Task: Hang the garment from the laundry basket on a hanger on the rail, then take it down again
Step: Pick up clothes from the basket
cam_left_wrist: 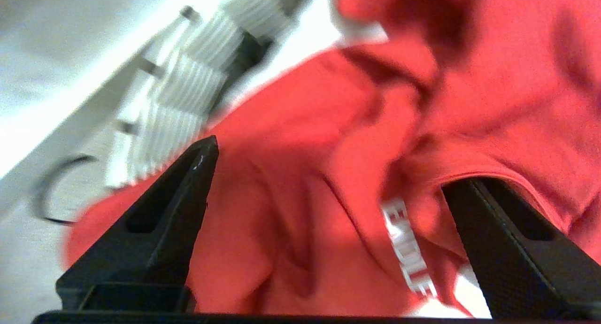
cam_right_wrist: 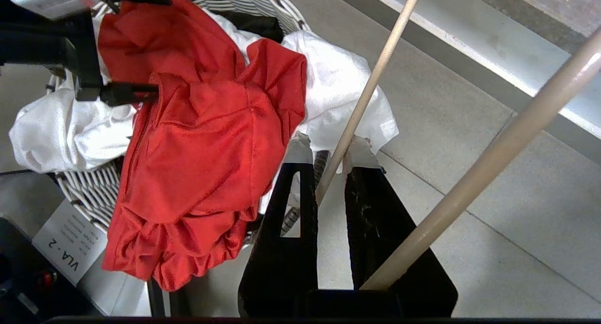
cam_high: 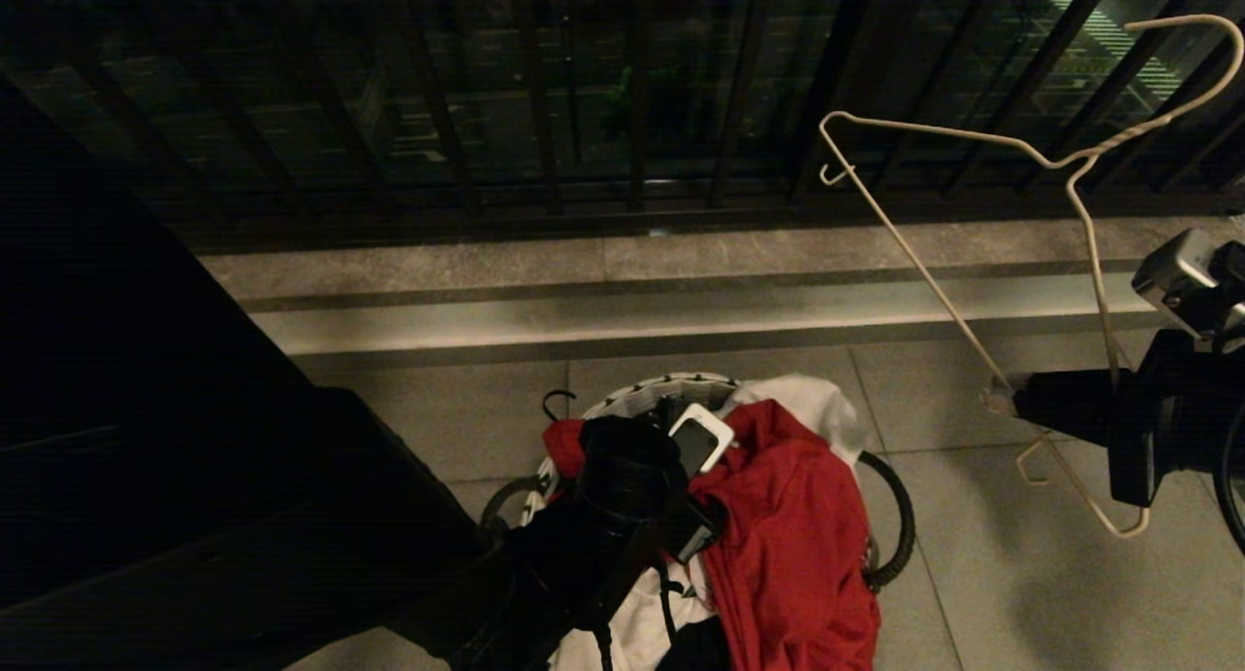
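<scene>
The red garment (cam_high: 788,515) lies crumpled over the laundry basket (cam_high: 661,387) on the floor, spilling over its front edge. My left gripper (cam_left_wrist: 331,164) is at the garment (cam_left_wrist: 300,127), one fingertip under a fold, open wide with red folds and white lettering between its fingers and the basket rim (cam_left_wrist: 188,94) beside it. In the head view its wrist hides the fingers. At the right, my right gripper (cam_high: 1012,399) is shut on the lower wire of the white hanger (cam_high: 1119,141), which it holds upright in the air. The right wrist view shows the wire (cam_right_wrist: 374,80) pinched at the fingertips (cam_right_wrist: 328,150), with the garment (cam_right_wrist: 206,141) and left gripper (cam_right_wrist: 155,42) beyond. The rail is out of view.
A white cloth (cam_high: 807,394) lies in the basket under the red one and hangs over its far side (cam_right_wrist: 338,89). A raised stone step (cam_high: 584,311) and black balcony bars (cam_high: 584,97) run behind. A large dark object (cam_high: 146,408) fills the left.
</scene>
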Available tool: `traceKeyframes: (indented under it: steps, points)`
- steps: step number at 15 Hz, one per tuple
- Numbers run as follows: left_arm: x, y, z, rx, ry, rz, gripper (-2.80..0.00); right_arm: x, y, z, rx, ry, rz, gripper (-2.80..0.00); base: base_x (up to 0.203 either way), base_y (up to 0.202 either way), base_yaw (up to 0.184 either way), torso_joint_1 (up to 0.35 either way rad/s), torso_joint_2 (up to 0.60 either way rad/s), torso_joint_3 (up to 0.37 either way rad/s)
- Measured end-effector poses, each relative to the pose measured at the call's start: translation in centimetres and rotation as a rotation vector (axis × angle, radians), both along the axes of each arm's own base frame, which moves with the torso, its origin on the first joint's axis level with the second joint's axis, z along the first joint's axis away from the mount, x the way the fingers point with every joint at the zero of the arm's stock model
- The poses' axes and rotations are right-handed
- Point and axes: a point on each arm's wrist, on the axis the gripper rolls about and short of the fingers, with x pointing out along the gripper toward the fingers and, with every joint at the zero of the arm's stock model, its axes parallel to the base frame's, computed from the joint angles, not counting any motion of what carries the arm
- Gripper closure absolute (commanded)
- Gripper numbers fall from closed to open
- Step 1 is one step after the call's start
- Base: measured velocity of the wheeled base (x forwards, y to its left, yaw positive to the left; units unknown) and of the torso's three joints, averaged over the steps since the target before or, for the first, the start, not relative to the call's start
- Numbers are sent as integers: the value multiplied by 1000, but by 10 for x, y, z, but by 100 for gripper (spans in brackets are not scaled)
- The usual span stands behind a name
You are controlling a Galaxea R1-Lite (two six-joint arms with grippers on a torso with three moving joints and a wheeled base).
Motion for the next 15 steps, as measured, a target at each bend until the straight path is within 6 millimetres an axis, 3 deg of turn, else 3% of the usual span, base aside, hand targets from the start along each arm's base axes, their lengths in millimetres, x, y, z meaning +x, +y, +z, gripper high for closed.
traceKeyframes:
  steps: [4, 9, 15]
  points:
    - [1, -2, 7, -4, -100, 52, -280, 0, 0, 0, 0, 0, 0, 0, 0, 0, 0, 0, 0, 0]
    - [3, -5, -14, 44, -149, 45, -280, 0, 0, 0, 0, -1, 0, 0, 0, 0, 0, 0, 0, 0]
    - [-5, 5, -22, 122, -135, 28, -280, 0, 0, 1, 0, -1, 0, 0, 0, 0, 0, 0, 0, 0]
